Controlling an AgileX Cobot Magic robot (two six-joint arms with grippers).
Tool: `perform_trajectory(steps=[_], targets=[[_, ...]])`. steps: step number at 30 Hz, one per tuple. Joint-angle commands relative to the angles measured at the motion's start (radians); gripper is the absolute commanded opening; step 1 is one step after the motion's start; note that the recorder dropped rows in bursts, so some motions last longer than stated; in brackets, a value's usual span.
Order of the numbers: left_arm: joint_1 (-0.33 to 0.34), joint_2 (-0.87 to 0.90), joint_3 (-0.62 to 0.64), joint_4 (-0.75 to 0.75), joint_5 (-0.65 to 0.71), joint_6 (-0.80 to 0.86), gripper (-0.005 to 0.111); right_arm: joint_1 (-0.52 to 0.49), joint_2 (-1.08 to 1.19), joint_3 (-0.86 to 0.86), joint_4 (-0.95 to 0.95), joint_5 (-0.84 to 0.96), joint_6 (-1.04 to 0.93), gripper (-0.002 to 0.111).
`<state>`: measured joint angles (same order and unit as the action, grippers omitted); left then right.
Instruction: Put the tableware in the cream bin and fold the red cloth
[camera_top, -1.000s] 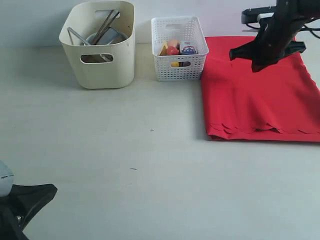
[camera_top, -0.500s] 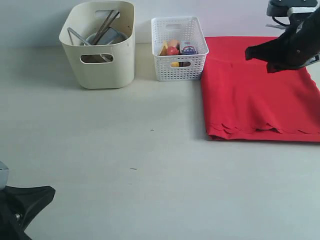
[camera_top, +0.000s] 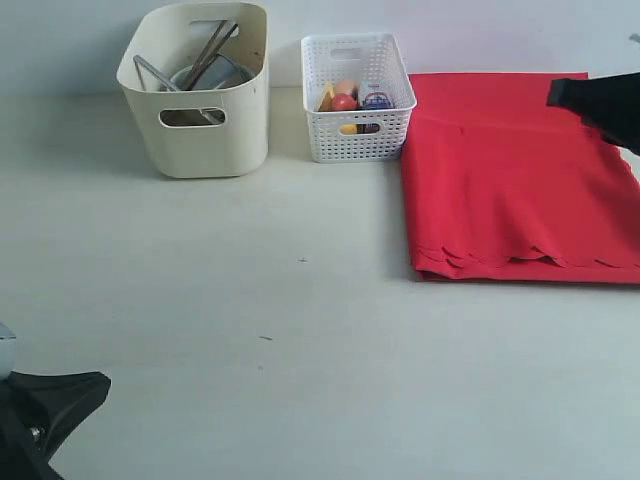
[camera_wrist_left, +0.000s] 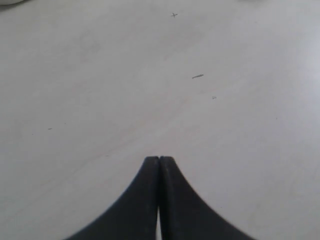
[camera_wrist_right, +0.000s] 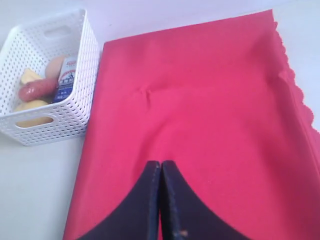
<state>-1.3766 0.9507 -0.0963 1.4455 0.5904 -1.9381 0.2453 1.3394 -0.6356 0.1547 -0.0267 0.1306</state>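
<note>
The cream bin (camera_top: 200, 120) stands at the back left with tableware (camera_top: 205, 62) inside: chopsticks, a steel cup and a bowl rim show above its wall. The red cloth (camera_top: 515, 180) (camera_wrist_right: 200, 115) lies folded flat at the right, its scalloped edge toward the front. My right gripper (camera_top: 560, 93) (camera_wrist_right: 160, 163) hovers shut and empty above the cloth's far right part, mostly cut off by the frame edge. At the bottom left corner my left gripper (camera_top: 100, 382) (camera_wrist_left: 159, 158) is shut over bare table, holding nothing.
A white lattice basket (camera_top: 357, 135) (camera_wrist_right: 75, 105) with egg, sausage, lemon and milk carton stands between the bin and the cloth, touching the cloth's left edge. Pale tabletop (camera_top: 300, 330) spreads across the middle and front.
My right arm has drawn away to the right and toward the frame edge, leaving the cloth lying flat. The left gripper has barely shifted.
</note>
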Motion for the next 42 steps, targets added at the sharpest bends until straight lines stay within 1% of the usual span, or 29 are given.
perform_trajectory(steps=[1, 10, 21, 42], targets=[[0.002, -0.009, 0.003, 0.0, 0.0, -0.006, 0.002, -0.001, -0.101, 0.05, -0.008, -0.028, -0.001, 0.0], [0.002, -0.009, 0.003, 0.0, 0.0, -0.006, 0.002, -0.001, -0.29, 0.14, -0.008, -0.02, -0.001, 0.0], [0.002, -0.009, 0.003, 0.0, 0.0, -0.006, 0.002, -0.001, -0.444, 0.159, -0.008, 0.06, -0.001, 0.0], [0.002, -0.02, 0.003, 0.0, 0.0, -0.006, 0.002, -0.001, -0.466, 0.159, -0.008, 0.081, -0.001, 0.0]])
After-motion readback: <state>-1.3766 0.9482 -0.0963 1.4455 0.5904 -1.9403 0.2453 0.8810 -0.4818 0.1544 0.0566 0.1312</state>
